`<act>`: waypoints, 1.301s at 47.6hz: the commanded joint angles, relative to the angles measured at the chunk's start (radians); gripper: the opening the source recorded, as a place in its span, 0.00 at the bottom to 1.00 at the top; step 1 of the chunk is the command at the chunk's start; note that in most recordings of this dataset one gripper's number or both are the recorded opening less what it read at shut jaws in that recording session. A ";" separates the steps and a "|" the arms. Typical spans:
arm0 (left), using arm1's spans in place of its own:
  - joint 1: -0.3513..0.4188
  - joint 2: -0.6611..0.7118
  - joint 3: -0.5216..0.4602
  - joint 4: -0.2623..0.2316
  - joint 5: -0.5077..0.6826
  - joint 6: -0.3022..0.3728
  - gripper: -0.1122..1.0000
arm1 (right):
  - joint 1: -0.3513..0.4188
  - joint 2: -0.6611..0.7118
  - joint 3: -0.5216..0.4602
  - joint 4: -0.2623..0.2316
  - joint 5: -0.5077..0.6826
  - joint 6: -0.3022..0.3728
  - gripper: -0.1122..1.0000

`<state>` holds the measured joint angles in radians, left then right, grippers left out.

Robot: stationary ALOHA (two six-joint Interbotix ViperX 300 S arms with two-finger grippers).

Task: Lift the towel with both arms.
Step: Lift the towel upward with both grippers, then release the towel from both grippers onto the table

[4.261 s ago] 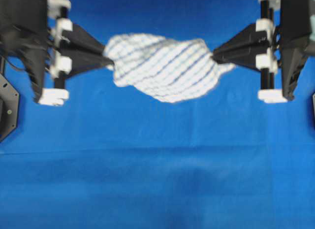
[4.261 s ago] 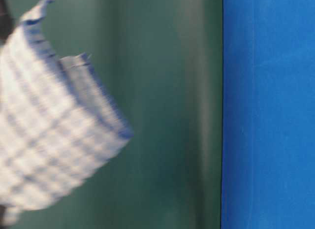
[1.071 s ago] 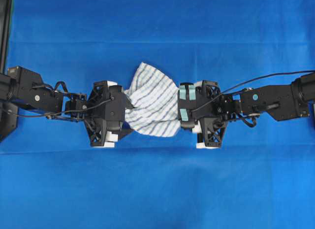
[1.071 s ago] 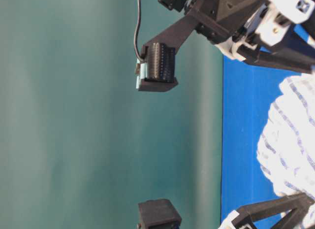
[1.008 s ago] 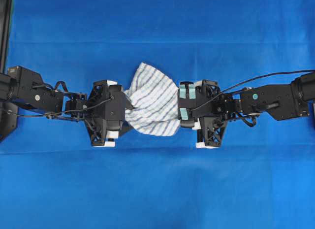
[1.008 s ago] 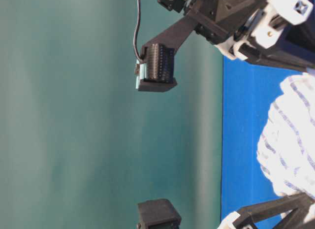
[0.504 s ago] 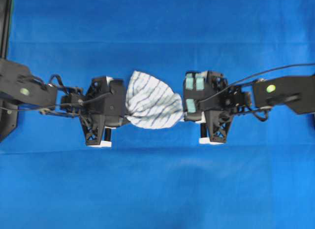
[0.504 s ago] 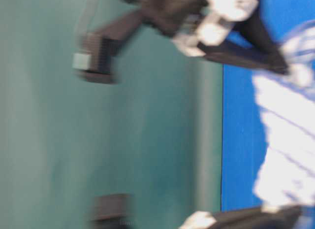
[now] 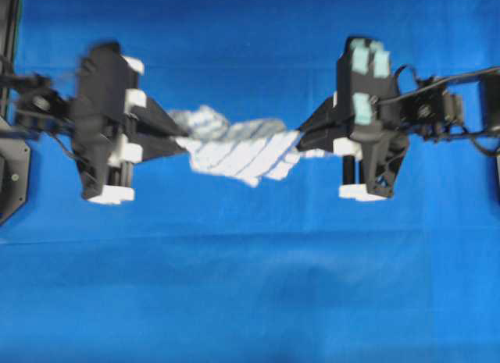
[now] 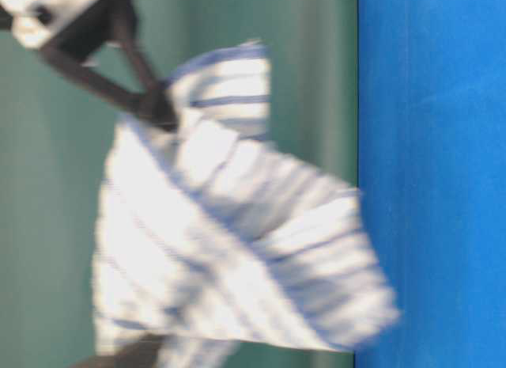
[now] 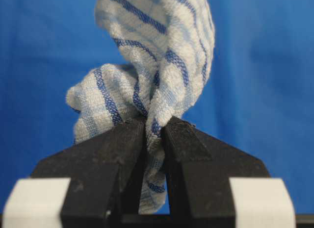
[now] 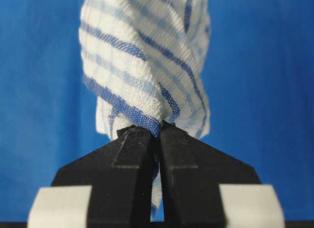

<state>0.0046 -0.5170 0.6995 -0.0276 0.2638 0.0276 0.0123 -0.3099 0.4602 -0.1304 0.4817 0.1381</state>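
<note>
Blue cloth surface (image 9: 250,285) spread under everything, bare below the arms. Green backdrop (image 10: 47,225) behind in the table-level view, that view blurred. Black frame part (image 9: 11,176) at the left edge of the overhead view. Checked towel (image 9: 234,148) strung in the air between the two grippers, clear of the blue cloth, sagging and twisted in the middle. Left gripper (image 11: 153,127) clamped tight on a bunched towel corner. Right gripper (image 12: 158,130) pinched closed on the opposite corner.
</note>
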 commanded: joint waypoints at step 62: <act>0.095 -0.084 -0.354 0.003 0.187 0.097 0.29 | -0.031 -0.107 -0.383 -0.104 0.264 -0.067 0.13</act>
<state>0.0982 -0.5967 0.3666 -0.0245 0.4648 0.1289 -0.0169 -0.4004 0.0982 -0.2301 0.7440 0.0736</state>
